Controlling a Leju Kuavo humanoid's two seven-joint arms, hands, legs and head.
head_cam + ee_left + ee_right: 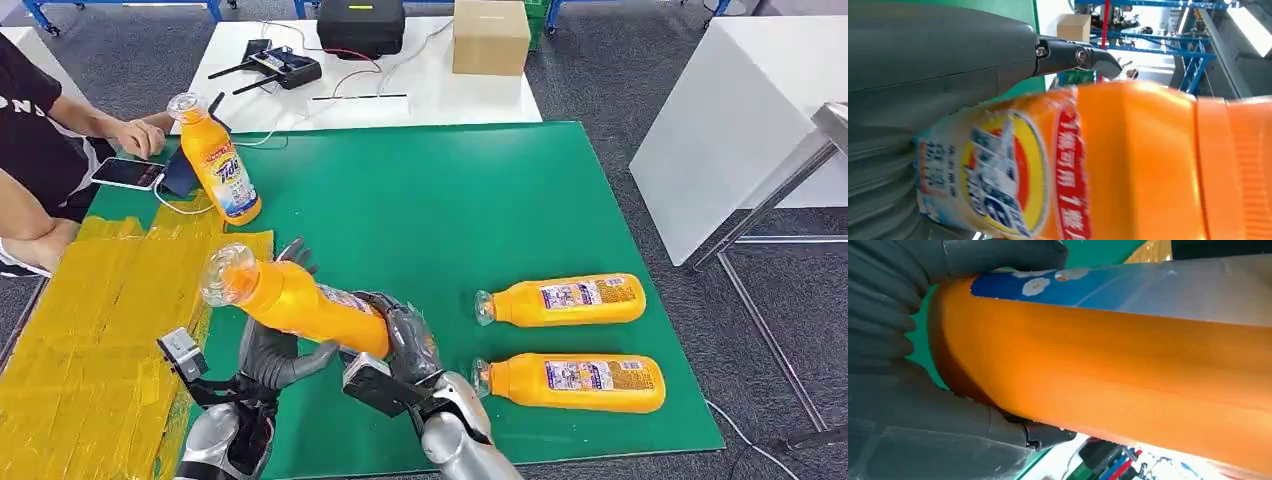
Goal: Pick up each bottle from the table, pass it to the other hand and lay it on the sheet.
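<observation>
Step in hand: we judge this to be the handover; the held bottle [290, 298] is in mid-air above the green mat [440, 200], cap end pointing toward the yellow sheet [90, 330].
Risk, drop: if the right hand [405, 345] lets go before the left hand [280, 345] has a firm wrap, we expect the bottle to tip cap-down and fall at the sheet's edge.
Risk, slip: the bottle body looks smooth and glossy, and the left hand meets it from below, so a loose grip could let it slide.
Risk, collision: a bottle standing upright [215, 155] sits at the far end of the sheet, near a person's hand [140, 137] and a phone [127, 173]; a wide swing could knock it.
Right hand: fingers wrapped round the base end of the bottle; its wrist view shows thumb and fingers pressed on opposite sides.
Left hand: cupped under the bottle's middle, fingers reaching up behind it; in its wrist view one finger lies alongside the label. We read this as cradling with an open hand, not gripping.
Still to do: two bottles [565, 300] [570, 383] lie on their sides on the mat to the robot's right, one near the other, well apart from the sheet.
</observation>
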